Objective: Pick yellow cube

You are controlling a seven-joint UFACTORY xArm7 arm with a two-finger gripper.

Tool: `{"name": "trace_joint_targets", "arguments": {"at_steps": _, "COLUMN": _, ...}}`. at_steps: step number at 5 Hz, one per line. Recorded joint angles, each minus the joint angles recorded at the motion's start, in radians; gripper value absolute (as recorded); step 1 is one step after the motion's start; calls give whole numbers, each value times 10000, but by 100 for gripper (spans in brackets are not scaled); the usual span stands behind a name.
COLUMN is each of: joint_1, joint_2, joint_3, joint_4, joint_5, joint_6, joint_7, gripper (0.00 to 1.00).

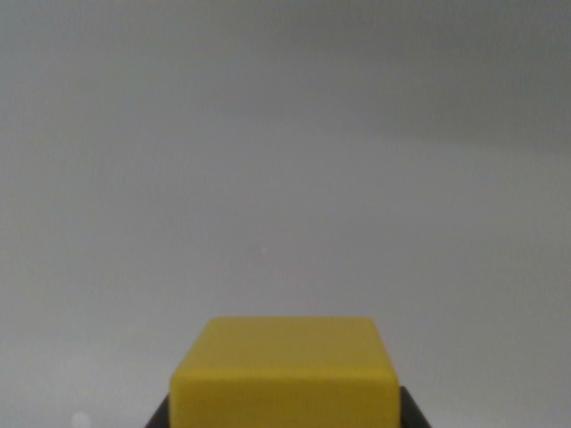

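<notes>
The yellow cube [285,366] fills the bottom middle of the wrist view, its top face and front edge showing and its lower part cut off by the frame. Dark fingertips [159,415] of my gripper [284,417] press flush against the cube's left and right sides, with only small slivers of them visible. The gripper looks shut on the cube. What the cube rests on, if anything, is hidden.
A plain pale grey surface [285,178] spreads across the whole view behind the cube, blurred, with a faint darker band towards the upper right. No other objects show.
</notes>
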Motion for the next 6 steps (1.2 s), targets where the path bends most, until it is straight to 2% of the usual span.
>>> {"name": "trace_joint_targets", "arguments": {"at_steps": 1, "joint_1": 1, "joint_2": -158, "joint_3": -6, "joint_4": 256, "joint_5": -37, "joint_6": 412, "joint_7": 46, "gripper": 100}}
{"name": "trace_joint_targets", "arguments": {"at_steps": 2, "joint_1": 1, "joint_2": -158, "joint_3": -6, "joint_4": 256, "joint_5": -37, "joint_6": 412, "joint_7": 46, "gripper": 100}}
{"name": "trace_joint_targets", "arguments": {"at_steps": 3, "joint_1": 3, "joint_2": -325, "joint_3": -12, "joint_4": 529, "joint_5": -76, "joint_6": 850, "joint_7": 96, "gripper": 100}}
{"name": "trace_joint_targets", "arguments": {"at_steps": 4, "joint_1": 3, "joint_2": -325, "joint_3": -12, "joint_4": 529, "joint_5": -76, "joint_6": 850, "joint_7": 96, "gripper": 100}}
{"name": "trace_joint_targets", "arguments": {"at_steps": 5, "joint_1": 4, "joint_2": -468, "joint_3": -18, "joint_4": 760, "joint_5": -109, "joint_6": 1222, "joint_7": 138, "gripper": 100}}
{"name": "trace_joint_targets", "arguments": {"at_steps": 6, "joint_1": 4, "joint_2": -468, "joint_3": -18, "joint_4": 760, "joint_5": -109, "joint_6": 1222, "joint_7": 138, "gripper": 100}}
